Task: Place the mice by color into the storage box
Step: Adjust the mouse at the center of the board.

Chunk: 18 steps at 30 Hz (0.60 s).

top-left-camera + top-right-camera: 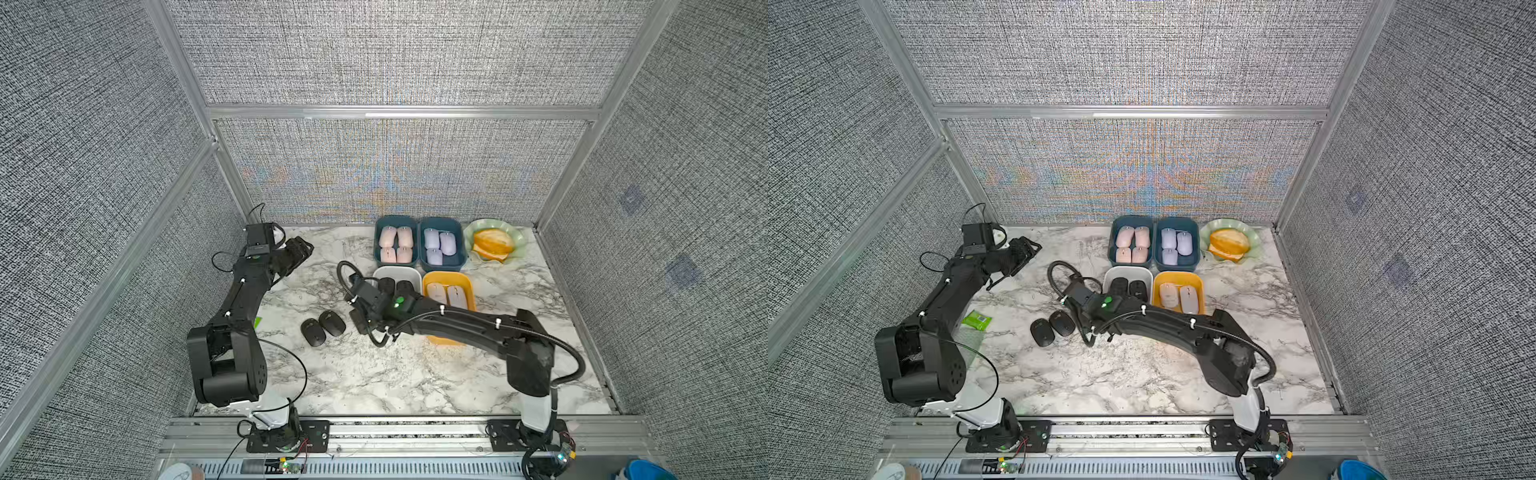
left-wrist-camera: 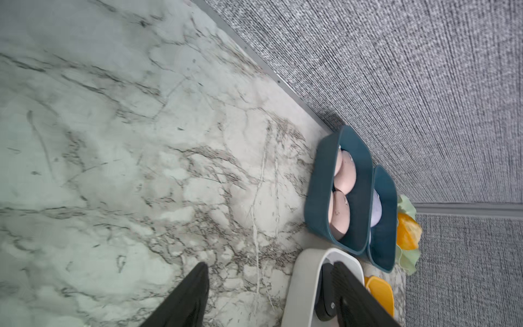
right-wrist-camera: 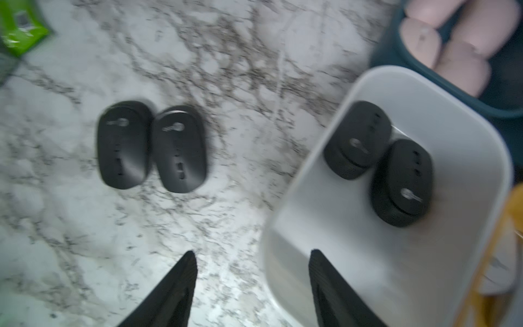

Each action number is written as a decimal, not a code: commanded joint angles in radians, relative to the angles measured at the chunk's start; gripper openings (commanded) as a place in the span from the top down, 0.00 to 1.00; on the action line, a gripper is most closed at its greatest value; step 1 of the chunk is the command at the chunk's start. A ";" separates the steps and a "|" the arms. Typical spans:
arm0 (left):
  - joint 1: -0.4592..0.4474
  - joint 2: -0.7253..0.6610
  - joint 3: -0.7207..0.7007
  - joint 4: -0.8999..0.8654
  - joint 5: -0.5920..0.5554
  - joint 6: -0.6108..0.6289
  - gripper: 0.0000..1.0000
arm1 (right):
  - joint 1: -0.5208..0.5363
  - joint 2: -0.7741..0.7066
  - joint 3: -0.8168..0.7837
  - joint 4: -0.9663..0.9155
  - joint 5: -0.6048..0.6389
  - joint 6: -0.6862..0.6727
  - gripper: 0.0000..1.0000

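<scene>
Spread and empty, the right gripper (image 3: 253,254) faces two loose black mice (image 3: 178,148) lying ahead, on its side away from the white box (image 3: 396,82), long axes along its reach, nearer it than the left gripper (image 1: 297,249).

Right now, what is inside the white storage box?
Two black oval computer mice, side by side. The right arm covers the near end of the white plastic box in both top views.

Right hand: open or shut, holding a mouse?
Open and empty. In the wrist view the right hand shows its fingers apart with no mouse between them.
</scene>
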 commanded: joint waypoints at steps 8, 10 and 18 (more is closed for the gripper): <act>0.061 0.029 0.001 -0.001 0.046 -0.013 0.30 | 0.008 0.297 0.324 -0.019 -0.126 -0.120 0.23; 0.061 0.031 -0.001 0.002 0.052 -0.015 0.30 | 0.001 0.343 0.369 -0.029 -0.145 -0.124 0.22; 0.061 0.031 -0.011 0.024 0.093 -0.030 0.30 | -0.016 0.454 0.469 -0.051 -0.126 -0.133 0.23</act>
